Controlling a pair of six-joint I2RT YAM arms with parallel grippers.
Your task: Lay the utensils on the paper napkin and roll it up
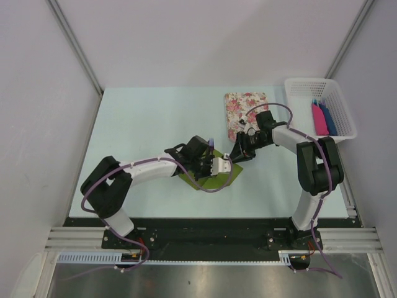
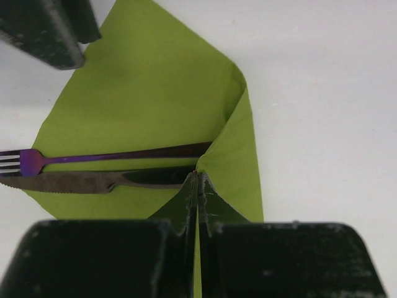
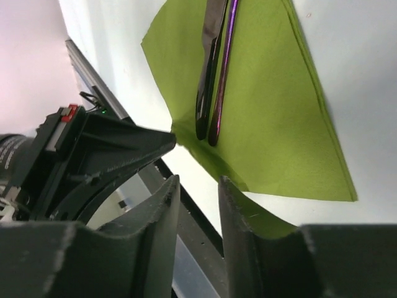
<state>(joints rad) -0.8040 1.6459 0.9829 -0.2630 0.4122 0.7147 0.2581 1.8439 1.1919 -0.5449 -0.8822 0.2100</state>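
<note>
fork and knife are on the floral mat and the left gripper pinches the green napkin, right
No: the fork and knife lie on the green napkin, not the floral mat, as the left wrist view shows. The left gripper does pinch its edge.

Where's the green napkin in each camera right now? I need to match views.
Top external: napkin just below centre.
Left wrist: napkin fills the centre.
Right wrist: napkin upper right.
Shared landmark: left pincer pinching its folded corner.
</note>
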